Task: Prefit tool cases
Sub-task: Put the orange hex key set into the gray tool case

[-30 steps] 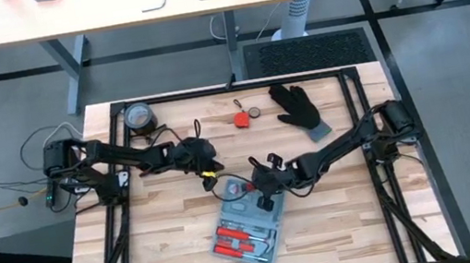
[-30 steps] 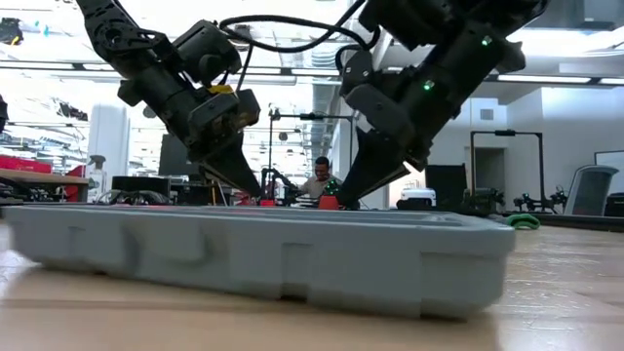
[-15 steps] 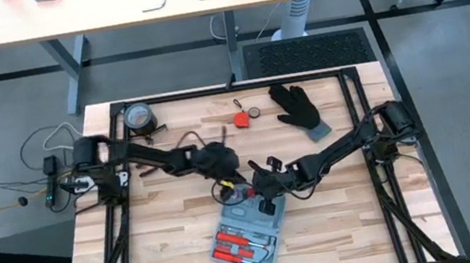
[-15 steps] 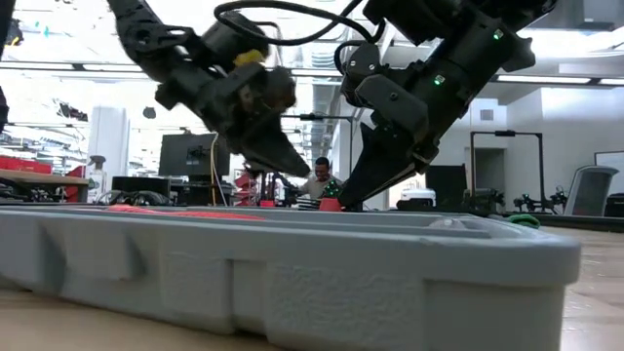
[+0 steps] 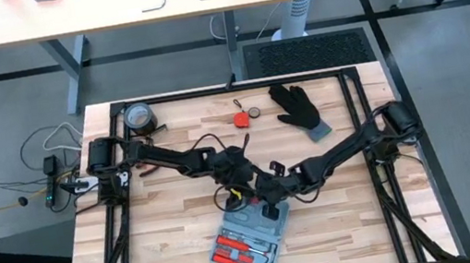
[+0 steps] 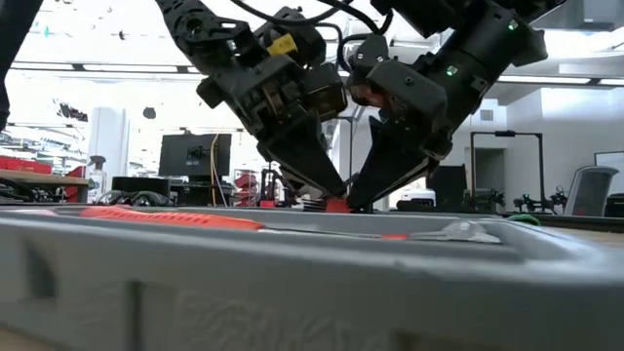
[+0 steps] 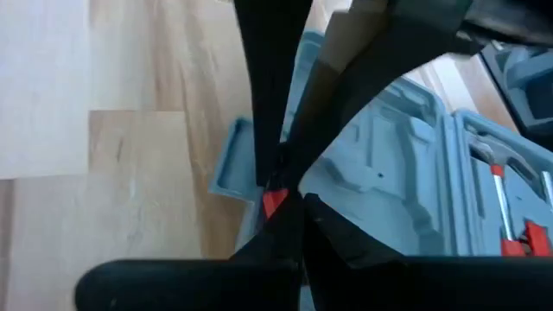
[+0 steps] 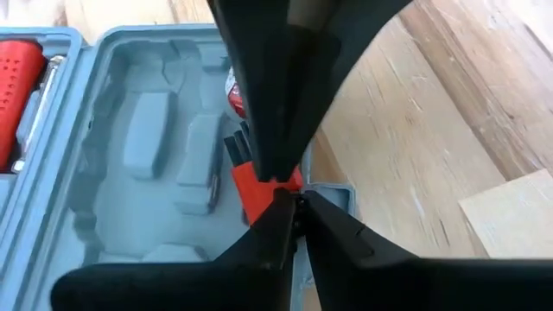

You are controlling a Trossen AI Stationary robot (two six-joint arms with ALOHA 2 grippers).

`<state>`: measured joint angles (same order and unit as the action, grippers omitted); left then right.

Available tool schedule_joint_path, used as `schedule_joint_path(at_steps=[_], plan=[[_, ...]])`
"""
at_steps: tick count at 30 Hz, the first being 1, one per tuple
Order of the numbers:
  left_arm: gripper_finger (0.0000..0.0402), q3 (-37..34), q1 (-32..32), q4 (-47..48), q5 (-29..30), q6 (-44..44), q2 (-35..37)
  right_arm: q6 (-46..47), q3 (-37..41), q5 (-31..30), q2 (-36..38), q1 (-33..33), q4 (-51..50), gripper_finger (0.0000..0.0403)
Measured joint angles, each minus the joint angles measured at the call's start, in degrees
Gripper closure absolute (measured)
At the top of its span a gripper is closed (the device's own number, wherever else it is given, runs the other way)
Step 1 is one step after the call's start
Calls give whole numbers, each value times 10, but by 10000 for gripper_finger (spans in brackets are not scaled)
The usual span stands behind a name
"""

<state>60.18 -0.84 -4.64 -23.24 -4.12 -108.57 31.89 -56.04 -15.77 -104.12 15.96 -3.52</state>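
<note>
The open blue-grey tool case (image 5: 251,239) lies flat on the wooden table near its front edge, red tools in its near half (image 5: 233,244). My left gripper (image 5: 249,195) and my right gripper (image 5: 267,203) meet tip to tip over the case's far end, both shut. A small red tool (image 8: 257,186) sits at that end, beside the handle tab (image 8: 333,197). In the low view the two grippers (image 6: 331,190) (image 6: 361,193) slant down together just above the case's rim (image 6: 292,229). My left gripper slants down from the table's left, and its shut fingertips (image 7: 289,216) meet the small red tool (image 7: 275,202) at the case's far edge. Whether it pinches the tool or only touches it, I cannot tell. My right gripper slants down from the table's right, shut at the red tool's end (image 8: 294,179), which shows right beside its fingertips (image 8: 285,216). The tool rests in the case's far end; the fingers hide the exact hold.
A black glove (image 5: 299,108) lies at the far right and a dark tape roll (image 5: 139,118) at the far left. A small red item (image 5: 241,117) lies far of centre. Black frame rails (image 5: 123,223) run along the table's sides. Bare wood shows left of the case.
My left gripper has swung toward the table's right and near edge, down to the case's far end, meeting my right gripper. My right gripper has moved a little toward the near edge, and the case has slid with it toward that edge.
</note>
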Motion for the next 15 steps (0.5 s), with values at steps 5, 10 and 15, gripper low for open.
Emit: schedule_joint_path(at_steps=[5,10,15], plan=[[401,0,0,0,-36,0,0,9,0,0,16,1,3,337],[401,0,0,1,-59,0,0,26,0,8,17,1,9,304],[401,0,1,2,-100,0,-2,81,1,-1,24,14,-15,286]])
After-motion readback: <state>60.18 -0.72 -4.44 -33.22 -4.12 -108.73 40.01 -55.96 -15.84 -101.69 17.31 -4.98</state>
